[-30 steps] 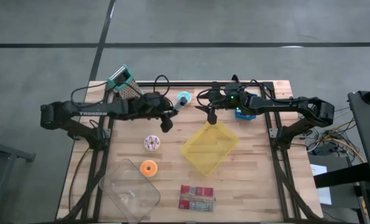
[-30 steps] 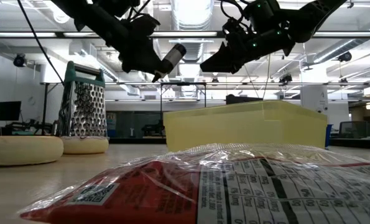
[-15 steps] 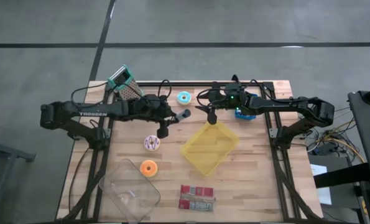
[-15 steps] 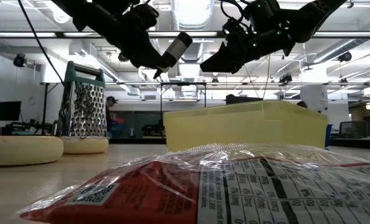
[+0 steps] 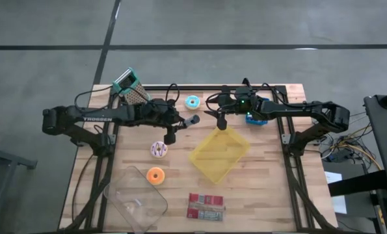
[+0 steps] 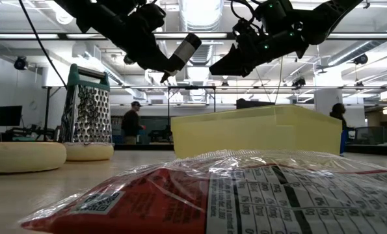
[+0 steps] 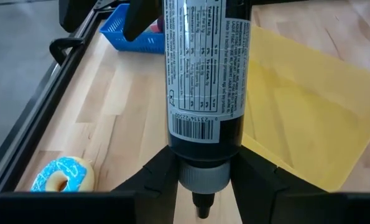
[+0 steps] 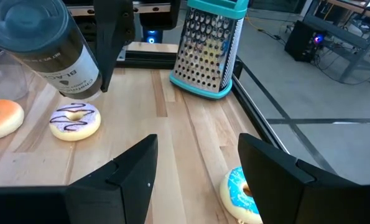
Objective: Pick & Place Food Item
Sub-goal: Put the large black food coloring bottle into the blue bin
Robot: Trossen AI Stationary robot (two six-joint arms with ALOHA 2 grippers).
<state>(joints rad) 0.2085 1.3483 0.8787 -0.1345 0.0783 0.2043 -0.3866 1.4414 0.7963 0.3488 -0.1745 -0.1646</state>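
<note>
My left gripper [image 5: 178, 124] is shut on a dark squeeze bottle with a white label [image 5: 190, 121], held in the air between the blue-iced donut [image 5: 192, 102] and the yellow tray [image 5: 219, 154]. In the low view the bottle [image 6: 182, 53] is tilted, nozzle down. My right gripper [image 5: 221, 120] is open and empty above the tray's far corner. A white donut with dark stripes [image 5: 159, 149] and an orange donut [image 5: 155, 175] lie flat on the table. My left gripper pinches the bottle by its cap [image 7: 202, 163], between its two fingers [image 7: 152, 182]. The fingers come from the table's left and lie along the bottle. The body sticks out past them toward the tray, base raised, nozzle [image 7: 201, 208] back toward the wrist, lifted clear.
A metal grater [image 5: 131, 86] stands at the far left. A blue basket [image 5: 257, 119] sits by the right arm. A clear plastic container [image 5: 136, 198] and a red snack bag [image 5: 206, 206] lie near the front edge. People walk in the room behind.
My left gripper has turned and swung the bottle off the blue donut toward the table's near edge. It has tipped the bottle nearer to level. The grip stays shut on it. For the last half second it has held still.
</note>
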